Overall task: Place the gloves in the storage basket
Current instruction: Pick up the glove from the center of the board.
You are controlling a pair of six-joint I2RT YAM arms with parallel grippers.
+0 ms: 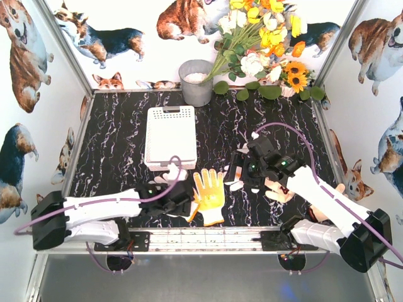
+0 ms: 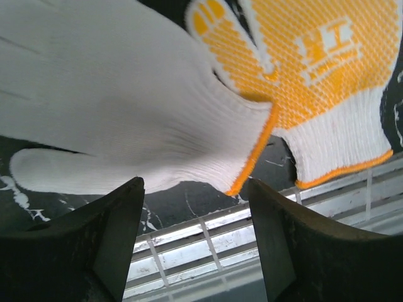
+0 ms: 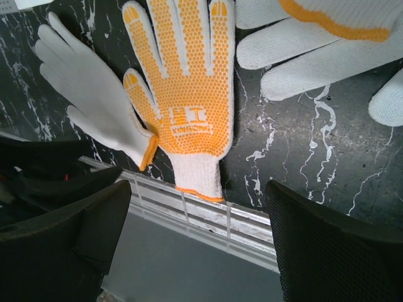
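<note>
Gloves lie loose on the dark marbled surface near its front edge, and none is in the storage basket, which looks empty from above. The basket sits farther back, left of centre, in front of a grey bucket. A plain white glove with orange cuff trim lies just beside a yellow-dotted glove; whether the two touch or overlap, I cannot tell. More white gloves lie to the right, partly under the right arm. A beige glove shows there too, too small for detail.

Left gripper: jaws apart, low at the white glove's cuff end. The gap between them shows the front rail, dark table and the glove's cuff edge, with no fabric pinched that I can see. Right gripper: spread wide and empty, hovering to the right of the yellow-dotted glove.

Step in hand, my read: a pick of the white glove by the left arm, at the cuff. The next move calls for the jaws to settle over the cuff edge and close on the knit. Then lift clear, carry away from the arm bases to the basket and release over it. The knit is floppy, so a shallow pinch may slip, and a trailing finger may drag the neighbouring glove along.
</note>
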